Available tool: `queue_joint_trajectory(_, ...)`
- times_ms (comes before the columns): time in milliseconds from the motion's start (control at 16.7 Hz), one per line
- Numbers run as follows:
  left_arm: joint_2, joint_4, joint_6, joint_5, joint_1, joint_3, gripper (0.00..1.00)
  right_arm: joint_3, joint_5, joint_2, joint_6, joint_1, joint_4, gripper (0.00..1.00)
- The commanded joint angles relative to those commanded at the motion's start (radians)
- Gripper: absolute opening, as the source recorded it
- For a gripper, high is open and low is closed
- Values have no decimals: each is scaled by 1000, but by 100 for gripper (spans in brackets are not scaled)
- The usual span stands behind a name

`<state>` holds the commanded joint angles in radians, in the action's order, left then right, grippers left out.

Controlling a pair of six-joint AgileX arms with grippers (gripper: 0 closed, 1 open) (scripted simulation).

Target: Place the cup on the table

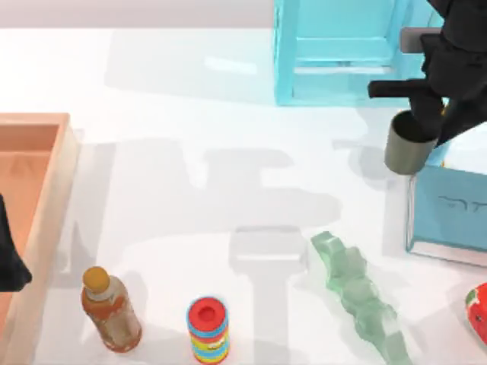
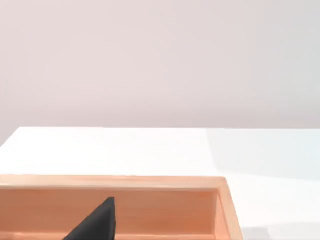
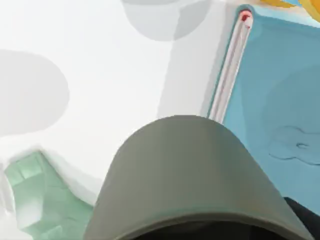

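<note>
White and glossy, the counter (image 1: 190,175) fills the top view. At its right, the right end effector (image 1: 428,125) grips the cup (image 1: 407,144) by the rim, holding it upright just beside the far left corner of a light-blue book (image 1: 449,209). A light-blue open box (image 1: 335,53) stands at the far side. Along the near edge sit a brown bottle (image 1: 110,308), a rainbow-striped cylinder (image 1: 208,328) and a pale green wavy piece (image 1: 358,293). A wooden tray (image 1: 42,205) lies at the left, with the parked left arm over it.

From the left wrist, the tray's wall (image 2: 150,205) and the bare counter (image 2: 125,150) beyond appear; whether the left end effector (image 2: 95,222) is open I cannot tell.

From the right wrist, the cup (image 3: 190,180) hangs close, with the counter (image 3: 100,75), the book (image 3: 275,100) and the green piece (image 3: 40,200) beyond.
</note>
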<state>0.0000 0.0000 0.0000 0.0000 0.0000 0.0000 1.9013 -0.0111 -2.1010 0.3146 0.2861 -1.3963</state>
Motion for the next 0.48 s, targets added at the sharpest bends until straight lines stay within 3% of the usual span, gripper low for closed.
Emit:
queue_joint_trajectory(240,0,0,0,0,0,0,100,214,-13,-114,216,223,-77,0)
queue_joint_trajectory(480,0,0,0,0,0,0,100,278,-19,-148,279,288,-99,0)
